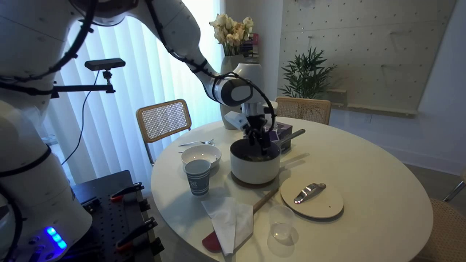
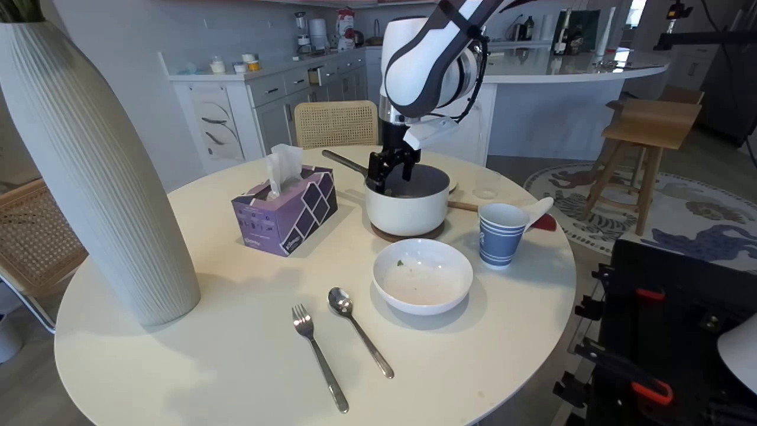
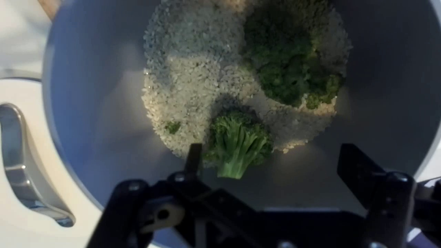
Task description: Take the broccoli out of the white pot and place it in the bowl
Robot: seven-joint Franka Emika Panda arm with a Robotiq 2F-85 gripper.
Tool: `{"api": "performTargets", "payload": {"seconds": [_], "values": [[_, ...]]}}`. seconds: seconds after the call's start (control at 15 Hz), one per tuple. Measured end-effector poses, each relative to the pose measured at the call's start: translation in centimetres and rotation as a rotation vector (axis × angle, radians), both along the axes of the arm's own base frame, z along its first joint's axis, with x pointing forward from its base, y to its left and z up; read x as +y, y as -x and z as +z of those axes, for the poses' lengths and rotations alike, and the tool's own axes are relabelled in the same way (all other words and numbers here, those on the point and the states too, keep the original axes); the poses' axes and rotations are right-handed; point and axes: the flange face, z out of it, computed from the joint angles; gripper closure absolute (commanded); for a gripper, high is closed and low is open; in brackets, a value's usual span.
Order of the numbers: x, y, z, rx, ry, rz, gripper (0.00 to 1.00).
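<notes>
The white pot point(image 1: 255, 171) stands on a round trivet; it also shows in an exterior view point(image 2: 408, 214). In the wrist view, rice covers its bottom. A broccoli floret point(image 3: 236, 148) lies there, stalk toward my gripper, and a larger dark green broccoli clump point(image 3: 286, 62) lies farther off. My gripper point(image 3: 270, 148) is open, pointing down into the pot, its fingers wide apart with nothing between them held; the floret shows near the left finger. The gripper also shows in both exterior views point(image 1: 259, 142) point(image 2: 391, 171). The white bowl point(image 2: 423, 284) beside the pot holds only a tiny green bit.
A blue paper cup point(image 2: 501, 236) stands close to bowl and pot. A tissue box point(image 2: 284, 213), tall vase point(image 2: 106, 177), fork point(image 2: 319, 355) and spoon point(image 2: 361, 331) are around. The lid point(image 1: 313, 207), clear cup point(image 1: 281, 222), napkin point(image 1: 233, 222) and red spatula point(image 1: 212, 242) lie near the pot.
</notes>
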Motion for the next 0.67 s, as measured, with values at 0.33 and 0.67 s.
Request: {"api": "performTargets", "payload": {"seconds": [0.33, 0.67], "values": [[-0.3, -1.6, -1.8, -0.024, 0.011, 0.001, 0.21], [-0.8, -2.1, -1.6, -0.037, 0.022, -0.004, 0.06]]}}
